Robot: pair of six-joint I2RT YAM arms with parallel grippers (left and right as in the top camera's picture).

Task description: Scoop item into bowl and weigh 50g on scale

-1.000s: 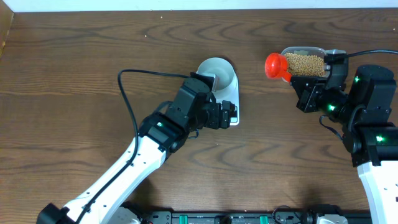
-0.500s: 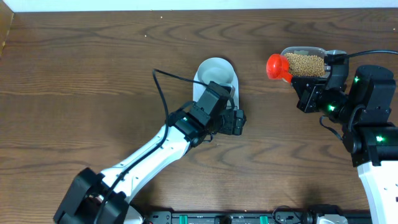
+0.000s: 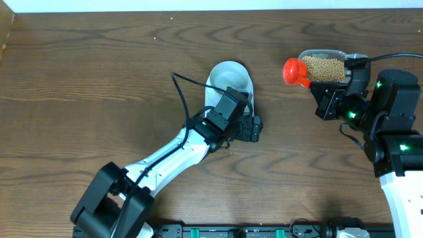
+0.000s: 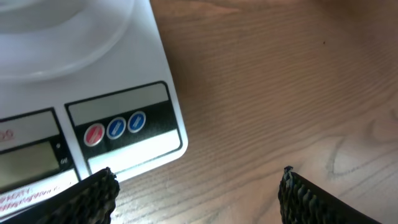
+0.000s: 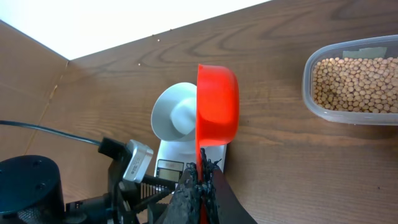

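The beans are small, round and tan-yellow, and they lie in a thick heap in a clear rounded-rectangular tub at about 2 o'clock on the table. At the tub's 9 o'clock, over its rim in the overhead view, hangs a bright red scoop. My right fingers are pinched tight on its handle, and my right wrist camera sees the scoop edge-on, so I cannot tell what is in it.

Well apart from the tub, near the middle of the table, the pale blue-grey bowl sits on the white scale. The scale's control end points toward 5 o'clock from the bowl. It has a grey display and, beside it, three round buttons, one red and two blue.

My left fingers hover over that end of the scale. They are spread wide with nothing between them, and both dark ribbed fingertips show at the bottom of my left wrist view, over the scale's corner and the bare wood.
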